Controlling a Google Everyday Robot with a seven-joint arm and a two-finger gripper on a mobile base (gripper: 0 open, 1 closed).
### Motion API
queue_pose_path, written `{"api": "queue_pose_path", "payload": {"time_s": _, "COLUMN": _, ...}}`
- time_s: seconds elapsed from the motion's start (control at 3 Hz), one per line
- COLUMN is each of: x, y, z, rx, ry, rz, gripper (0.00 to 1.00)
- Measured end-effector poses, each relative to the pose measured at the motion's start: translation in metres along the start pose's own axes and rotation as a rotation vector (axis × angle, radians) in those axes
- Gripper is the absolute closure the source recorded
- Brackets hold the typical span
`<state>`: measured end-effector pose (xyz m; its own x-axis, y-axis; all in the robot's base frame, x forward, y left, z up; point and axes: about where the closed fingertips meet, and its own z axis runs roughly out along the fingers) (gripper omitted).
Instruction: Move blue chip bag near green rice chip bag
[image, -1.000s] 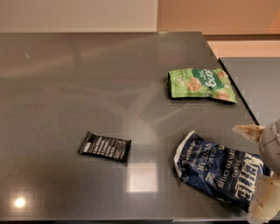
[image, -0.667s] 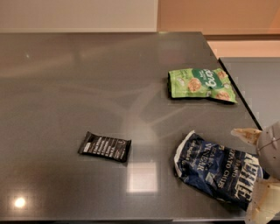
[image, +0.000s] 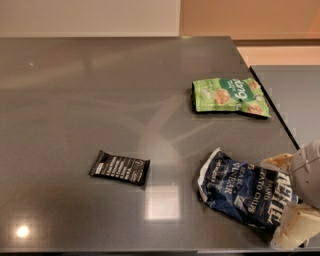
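The blue chip bag lies crinkled on the dark table at the front right. My gripper is at the bag's right end, by the table's front right corner. It is open, with one pale finger beyond the bag and the other on its near side, so the bag's end lies between them. The green rice chip bag lies flat near the table's right edge, well beyond the blue bag and apart from it.
A small black wrapper bar lies left of the blue bag, towards the middle front. The table's right edge runs just past the green bag, with a lower grey surface beyond it. A pale wall stands behind.
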<state>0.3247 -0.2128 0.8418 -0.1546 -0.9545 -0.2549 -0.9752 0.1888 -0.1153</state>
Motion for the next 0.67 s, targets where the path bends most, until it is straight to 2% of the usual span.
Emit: {"api": "queue_pose_path", "payload": {"time_s": 0.67, "x": -0.0009, "y": -0.0133, "z": -0.0088, "rx": 0.012, "ry": -0.008, "rz": 0.024, "gripper": 0.65}}
